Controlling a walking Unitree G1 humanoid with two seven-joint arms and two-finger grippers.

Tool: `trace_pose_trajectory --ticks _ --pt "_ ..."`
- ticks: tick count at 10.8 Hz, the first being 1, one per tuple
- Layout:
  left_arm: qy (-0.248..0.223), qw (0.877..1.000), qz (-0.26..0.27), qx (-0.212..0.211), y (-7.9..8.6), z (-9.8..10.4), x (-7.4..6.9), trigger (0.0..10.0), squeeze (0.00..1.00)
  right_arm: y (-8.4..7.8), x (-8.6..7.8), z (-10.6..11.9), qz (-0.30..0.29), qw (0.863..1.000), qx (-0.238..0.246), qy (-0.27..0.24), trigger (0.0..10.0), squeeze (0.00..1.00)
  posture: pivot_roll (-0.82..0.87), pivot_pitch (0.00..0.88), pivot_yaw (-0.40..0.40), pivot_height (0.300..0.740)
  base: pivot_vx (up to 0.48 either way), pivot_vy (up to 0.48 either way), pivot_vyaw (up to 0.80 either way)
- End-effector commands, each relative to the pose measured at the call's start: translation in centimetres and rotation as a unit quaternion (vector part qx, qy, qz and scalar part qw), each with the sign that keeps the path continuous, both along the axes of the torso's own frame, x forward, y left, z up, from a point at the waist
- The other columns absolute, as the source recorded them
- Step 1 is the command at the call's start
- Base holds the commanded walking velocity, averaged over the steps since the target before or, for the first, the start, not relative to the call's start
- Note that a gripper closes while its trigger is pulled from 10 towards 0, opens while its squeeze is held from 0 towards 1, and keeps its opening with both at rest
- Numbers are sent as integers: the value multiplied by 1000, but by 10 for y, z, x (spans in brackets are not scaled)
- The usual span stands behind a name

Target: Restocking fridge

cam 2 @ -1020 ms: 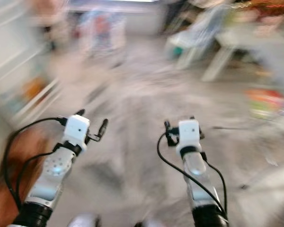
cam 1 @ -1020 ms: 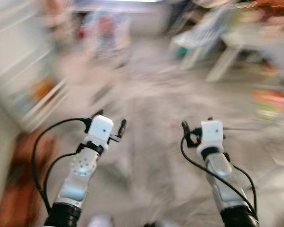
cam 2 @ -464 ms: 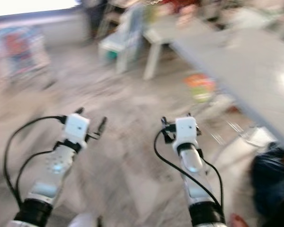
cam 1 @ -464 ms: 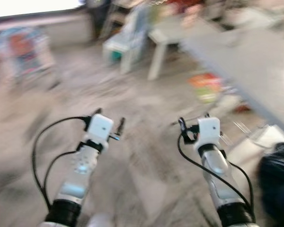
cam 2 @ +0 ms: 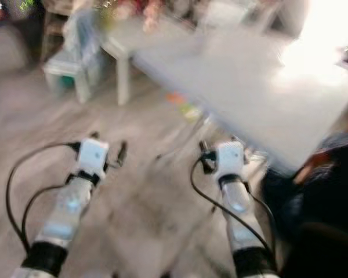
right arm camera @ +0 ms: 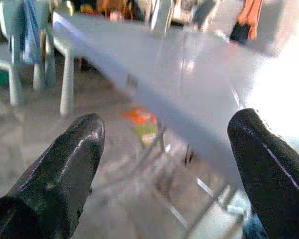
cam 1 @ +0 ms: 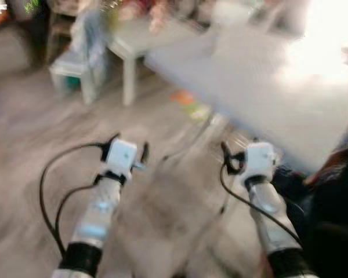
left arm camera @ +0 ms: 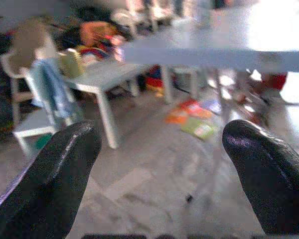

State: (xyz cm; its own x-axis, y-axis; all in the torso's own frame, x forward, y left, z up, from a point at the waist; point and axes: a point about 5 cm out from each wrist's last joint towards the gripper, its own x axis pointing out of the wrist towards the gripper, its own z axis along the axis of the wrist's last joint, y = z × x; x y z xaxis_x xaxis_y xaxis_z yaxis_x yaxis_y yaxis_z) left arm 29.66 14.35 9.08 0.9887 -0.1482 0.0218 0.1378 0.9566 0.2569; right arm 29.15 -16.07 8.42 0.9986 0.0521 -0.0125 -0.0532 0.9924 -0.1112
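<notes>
Both arms are held out in front of me over a grey floor; the views are blurred. My left gripper (cam 1: 129,146) is open with nothing between its fingers (left arm camera: 65,174). My right gripper (cam 1: 240,152) is also open and empty, its fingers (right arm camera: 65,169) wide apart. It hovers near the front edge of a long grey table (cam 1: 261,98), which the right wrist view looks along. No fridge can be made out, but what looks like a bottle to stock stands on the long table.
A small white table (cam 1: 133,46) and a pale chair (cam 1: 75,63) draped with cloth stand at the back left. Colourful flat items (left arm camera: 192,117) lie on the floor under the long table. A dark bulky shape (cam 1: 327,202) sits at the right, close to my right arm.
The whole picture has swept sideways, so the camera has turned right: the long table now lies ahead and the dark shape is nearer. Both arms keep the same pose.
</notes>
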Motion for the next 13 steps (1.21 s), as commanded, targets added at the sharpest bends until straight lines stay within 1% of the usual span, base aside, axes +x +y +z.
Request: trace_pose_trajectory --ticks 1,2,3,4,5,6,8,9,12,13 --pt "2 999 45 -9 18 1 0 10000 0 10 1 7 21 1000 7 -17 10000 0 111 65 -95 740 454 0 0" --pt "-6 998 60 -11 23 4 -3 10000 0 10 2 9 23 999 -2 -23 10000 0 114 74 -93 740 450 0 0" --pt "-10 998 67 -15 24 4 -5 10000 0 11 2 10 24 999 -3 -24 10000 0 114 75 -94 740 450 0 -575" --pt "-12 998 65 -21 19 4 -5 10000 0 13 2 10 30 999 -5 -25 10000 0 113 72 -94 740 450 0 -569" --pt "-18 997 64 -29 13 8 -2 10000 0 14 2 12 33 999 -8 -31 10000 0 112 72 -93 740 439 0 0" --pt "-23 997 62 -31 11 11 0 10000 0 14 2 13 32 999 -9 -32 10000 0 109 71 -93 740 442 0 0" --pt "-33 998 49 -14 10 14 2 10000 0 11 2 13 30 999 -12 -32 10000 0 103 68 -92 740 439 0 0" --pt "-28 997 58 -35 10 13 3 10000 0 8 1 12 25 999 -13 -31 10000 0 98 68 -89 740 398 266 0" --pt "-36 997 58 -37 10 16 5 10000 0 9 2 13 26 999 -15 -33 10000 0 95 64 -90 740 387 284 0" --pt "-35 997 61 -39 11 14 3 10000 0 7 1 13 24 999 -16 -35 10000 0 94 64 -90 740 386 285 0"
